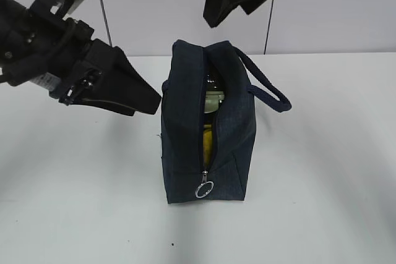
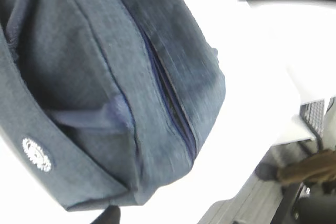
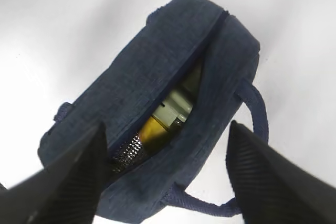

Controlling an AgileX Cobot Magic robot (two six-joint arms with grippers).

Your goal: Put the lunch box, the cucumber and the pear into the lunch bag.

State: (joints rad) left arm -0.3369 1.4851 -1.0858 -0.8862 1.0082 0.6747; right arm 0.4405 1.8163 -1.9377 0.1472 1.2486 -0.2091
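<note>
Right wrist view showed the right end effector [image 3: 165, 182] wide open and empty above the lunch bag [image 3: 157, 77] on the worktop [image 1: 322, 171]. The pear [image 3: 152, 129] and lunch box [image 3: 176, 106] lay inside. The left end effector [image 1: 133, 94] was partly open.

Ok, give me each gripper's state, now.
Left gripper: partly open, holds nothing visible, beside the lunch bag.
Right gripper: open, empty, above the bag.

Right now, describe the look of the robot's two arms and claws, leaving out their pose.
Both are matte black. The left claw has broad wedge-shaped fingers on a blocky body with small screws, a thin dark cable, and a white tag above. The right claw shows two black tapering fingers with finely ribbed inner faces, and a thin dark cable hangs behind it.
</note>
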